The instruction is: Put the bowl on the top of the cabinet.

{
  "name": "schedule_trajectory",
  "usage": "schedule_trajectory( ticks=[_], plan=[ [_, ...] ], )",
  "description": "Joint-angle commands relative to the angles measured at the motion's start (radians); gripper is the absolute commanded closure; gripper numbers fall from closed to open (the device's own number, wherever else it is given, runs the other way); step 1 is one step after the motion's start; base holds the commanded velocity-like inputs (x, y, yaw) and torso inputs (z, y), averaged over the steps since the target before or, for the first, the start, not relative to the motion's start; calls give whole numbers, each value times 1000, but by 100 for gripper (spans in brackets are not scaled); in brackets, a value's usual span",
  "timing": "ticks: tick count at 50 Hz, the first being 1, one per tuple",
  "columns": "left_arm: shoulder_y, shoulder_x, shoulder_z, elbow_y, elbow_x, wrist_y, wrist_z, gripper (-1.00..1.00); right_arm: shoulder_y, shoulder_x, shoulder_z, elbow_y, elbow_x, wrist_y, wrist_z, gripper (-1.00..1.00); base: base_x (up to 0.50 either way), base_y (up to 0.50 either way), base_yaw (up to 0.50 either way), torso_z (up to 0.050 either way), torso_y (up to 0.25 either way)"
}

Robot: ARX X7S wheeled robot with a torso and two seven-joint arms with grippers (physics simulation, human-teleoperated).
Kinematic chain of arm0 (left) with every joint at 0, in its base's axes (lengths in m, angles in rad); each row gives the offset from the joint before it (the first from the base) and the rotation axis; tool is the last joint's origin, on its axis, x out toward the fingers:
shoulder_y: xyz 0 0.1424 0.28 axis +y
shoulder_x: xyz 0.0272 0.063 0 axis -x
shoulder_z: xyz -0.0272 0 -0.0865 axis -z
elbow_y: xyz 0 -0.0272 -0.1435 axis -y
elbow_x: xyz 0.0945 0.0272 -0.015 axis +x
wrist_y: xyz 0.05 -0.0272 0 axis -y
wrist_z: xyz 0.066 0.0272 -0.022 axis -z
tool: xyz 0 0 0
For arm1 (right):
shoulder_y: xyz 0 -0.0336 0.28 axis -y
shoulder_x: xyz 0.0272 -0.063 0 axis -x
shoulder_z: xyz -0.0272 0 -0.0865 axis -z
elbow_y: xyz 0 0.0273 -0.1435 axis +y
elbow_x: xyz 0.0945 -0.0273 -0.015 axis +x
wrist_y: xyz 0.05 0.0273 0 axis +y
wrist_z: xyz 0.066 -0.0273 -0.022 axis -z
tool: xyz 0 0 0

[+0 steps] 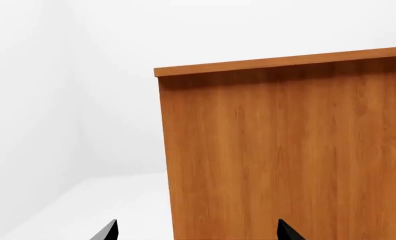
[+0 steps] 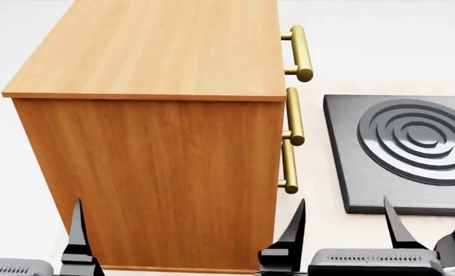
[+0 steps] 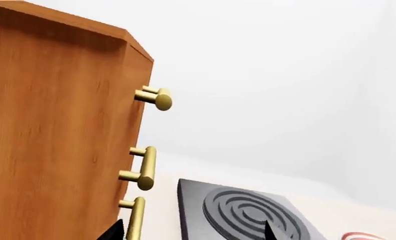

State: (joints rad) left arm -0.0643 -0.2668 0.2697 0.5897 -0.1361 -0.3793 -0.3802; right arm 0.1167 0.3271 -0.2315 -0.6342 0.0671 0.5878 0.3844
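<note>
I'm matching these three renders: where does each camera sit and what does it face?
Head: above, looking down on the cabinet, burner plate, both grippers.
Left wrist: faces the cabinet's bare side; jaw tips show.
Right wrist: faces the brass handles and burner plate.
Shared: all show the cabinet.

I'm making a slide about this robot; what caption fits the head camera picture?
Both open grippers, left and right, hang before the wooden cabinet, beside a dark stove plate.

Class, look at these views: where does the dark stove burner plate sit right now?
In the head view the burner plate lies flat at the right, beside the cabinet on its brass-handled side, just beyond the right end effector.
</note>
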Motion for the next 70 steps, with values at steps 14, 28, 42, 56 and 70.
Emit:
schedule_trajectory(
  ticks=[14,28,42,56,70],
  plan=[
    [-12,-7,9,7,-4,-15,-14,-100,-89,172,131,-386,45,505,-68,-100,0,0,0,0,0],
    [-9,-12,18,21,-2,-22,-25,-100,-180,540,114,-411,565,461,473,-100,0,0,0,0,0],
    [-12,-17,25,37,1,-37,-36,-100,-361,595,147,-337,595,345,498,-100,0,0,0,0,0],
    [-17,-22,35,44,5,-44,-44,-100,-437,597,138,-301,588,289,473,-100,0,0,0,0,0],
    [-18,-26,38,46,2,-46,-50,-100,-429,578,109,-227,565,237,434,-100,0,0,0,0,0]
  ],
)
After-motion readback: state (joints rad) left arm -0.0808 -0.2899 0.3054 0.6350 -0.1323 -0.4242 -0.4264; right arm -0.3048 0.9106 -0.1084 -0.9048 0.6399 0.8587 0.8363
